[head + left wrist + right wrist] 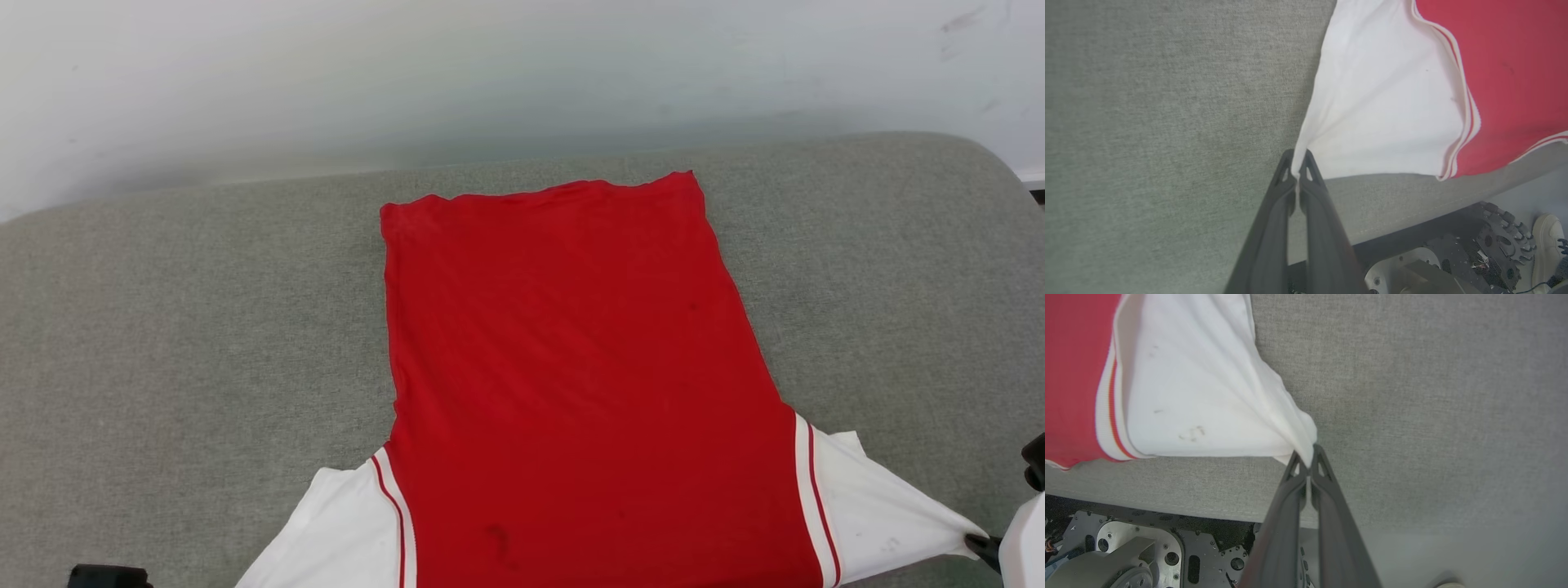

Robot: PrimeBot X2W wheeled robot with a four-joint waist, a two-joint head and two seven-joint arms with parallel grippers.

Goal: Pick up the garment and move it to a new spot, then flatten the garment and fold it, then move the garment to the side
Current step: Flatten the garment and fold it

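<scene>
The garment (571, 367) lies flat, plain red side up, on the grey cushion (163, 327), hem toward the far wall. The left gripper (1298, 165) pinches one white sleeve tip, the right gripper (1309, 458) the other.

A grey woven upholstered cushion (163, 327) with rounded corners sits against a scuffed white wall (490, 73), above pale floor (1547, 192).
</scene>
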